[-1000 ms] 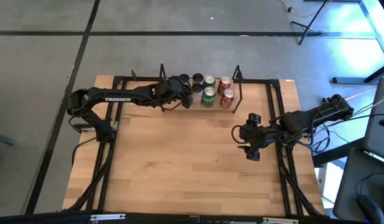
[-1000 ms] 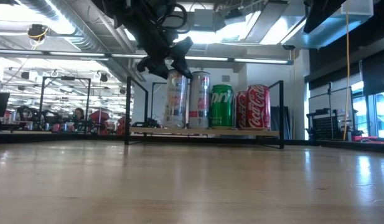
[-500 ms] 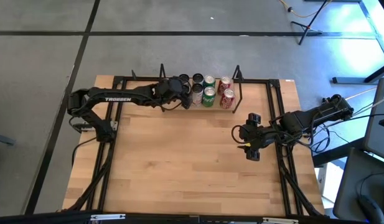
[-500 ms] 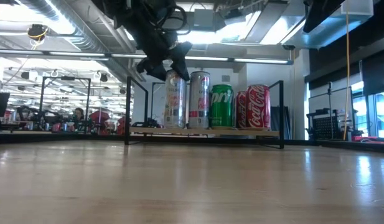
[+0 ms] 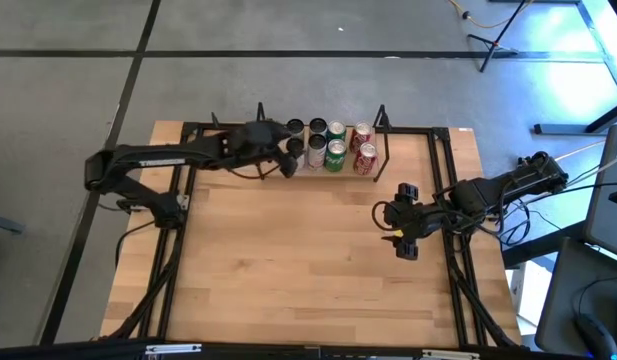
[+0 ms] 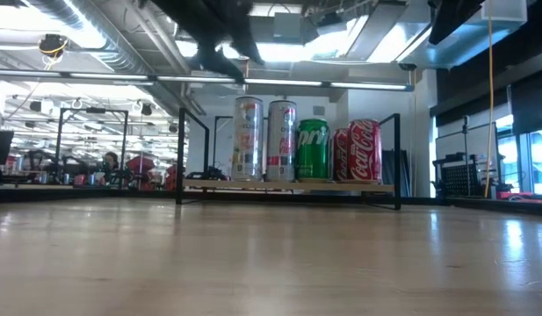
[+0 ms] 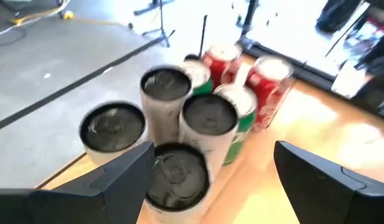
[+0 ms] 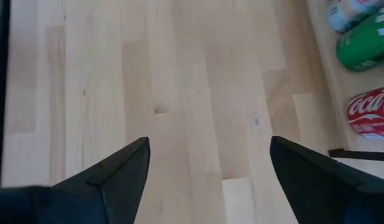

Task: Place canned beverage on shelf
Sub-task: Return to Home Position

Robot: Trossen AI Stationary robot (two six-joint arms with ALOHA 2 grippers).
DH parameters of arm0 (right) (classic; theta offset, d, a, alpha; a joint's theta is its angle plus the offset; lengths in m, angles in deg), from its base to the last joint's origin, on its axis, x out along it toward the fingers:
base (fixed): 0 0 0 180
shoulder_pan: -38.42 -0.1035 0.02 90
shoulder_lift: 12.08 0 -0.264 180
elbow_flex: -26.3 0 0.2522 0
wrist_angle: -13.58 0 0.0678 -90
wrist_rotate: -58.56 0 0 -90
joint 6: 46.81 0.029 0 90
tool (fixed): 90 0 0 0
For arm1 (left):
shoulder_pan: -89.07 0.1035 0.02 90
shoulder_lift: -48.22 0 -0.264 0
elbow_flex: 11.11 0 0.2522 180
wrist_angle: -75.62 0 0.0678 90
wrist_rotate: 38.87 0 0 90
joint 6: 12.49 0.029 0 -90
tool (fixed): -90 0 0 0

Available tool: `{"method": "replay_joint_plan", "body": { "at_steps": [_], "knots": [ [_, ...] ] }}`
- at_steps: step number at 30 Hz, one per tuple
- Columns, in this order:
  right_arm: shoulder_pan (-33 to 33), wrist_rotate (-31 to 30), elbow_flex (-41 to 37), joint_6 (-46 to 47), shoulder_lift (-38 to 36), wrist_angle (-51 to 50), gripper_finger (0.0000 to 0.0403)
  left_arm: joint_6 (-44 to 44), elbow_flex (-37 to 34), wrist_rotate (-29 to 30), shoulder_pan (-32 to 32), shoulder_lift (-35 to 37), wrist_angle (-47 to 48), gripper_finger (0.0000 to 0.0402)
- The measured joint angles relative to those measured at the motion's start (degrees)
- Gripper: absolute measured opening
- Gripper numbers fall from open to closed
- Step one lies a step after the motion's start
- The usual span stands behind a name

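On the shelf (image 6: 288, 186) at the table's (image 5: 288, 270) far edge stand two rows of upright cans: white cans (image 6: 249, 140) at the left, then green cans (image 6: 313, 149), then red cans (image 6: 363, 151). Black end frames (image 6: 180, 149) flank them. The left claw (image 7: 213, 149) hovers over the white cans, fingers spread wide, gripping nothing. The right claw (image 8: 209, 142) hangs over bare wood near the table's right edge, likewise spread apart, well apart from the red cans.

Noted red with white script on the Coca-Cola can (image 6: 365, 151), right of centre; green on the Sprite can (image 6: 313, 151); white with faint pastel print on the tall cans (image 6: 281, 140); pale wood, black frames on the shelf (image 6: 209, 186).
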State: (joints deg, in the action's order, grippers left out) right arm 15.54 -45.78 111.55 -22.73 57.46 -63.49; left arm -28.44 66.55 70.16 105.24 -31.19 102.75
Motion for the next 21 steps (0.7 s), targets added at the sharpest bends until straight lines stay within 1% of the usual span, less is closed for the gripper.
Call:
{"method": "replay_joint_plan", "body": {
  "at_steps": [3, 6, 8, 10, 12, 15, 19, 20, 21],
  "knots": [
    [0.0, -1.5, 0.0, -0.1, 0.0, 0.4, 0.0317, 0.0, 0.0, 0.0, -0.9, 3.6, 0.4, 0.0319],
    [0.3, -3.2, 0.0, 1.0, 0.0, 2.4, 0.0316, 0.0, 0.0, -2.1, -2.6, 7.9, 1.2, 0.0311],
    [1.4, -3.0, 0.0, 0.8, 0.0, 4.7, 0.0306, 0.0, 0.0, -3.4, -4.7, 10.4, 2.9, 0.0294],
    [2.9, -1.1, 0.0, -0.6, -0.4, 7.2, 0.0284, 0.2, 0.0, -4.2, -7.4, 12.5, 5.1, 0.0266],
    [4.9, 1.4, 0.1, -3.3, -0.8, 9.9, 0.0248, 1.2, 0.0, -4.9, -10.1, 14.4, 8.3, 0.0224],
    [8.2, 4.6, -0.5, -8.0, -1.6, 13.0, 0.0175, 1.5, -2.0, -5.4, -13.9, 17.2, 10.4, 0.0148],
    [13.2, 11.5, -6.2, -11.3, -5.0, 21.4, 0.0068, 0.3, -9.9, -7.4, -17.6, 22.0, 7.0, 0.0042],
    [14.3, 12.7, -8.4, -11.3, -6.5, 23.8, 0.0042, -0.7, -12.3, -7.7, -18.5, 23.6, 5.1, 0.0022],
    [15.3, 13.6, -11.0, -11.3, -8.3, 26.2, 0.0022, -2.1, -14.9, -7.7, -19.4, 25.2, 3.4, 0.0012]
  ]
}}
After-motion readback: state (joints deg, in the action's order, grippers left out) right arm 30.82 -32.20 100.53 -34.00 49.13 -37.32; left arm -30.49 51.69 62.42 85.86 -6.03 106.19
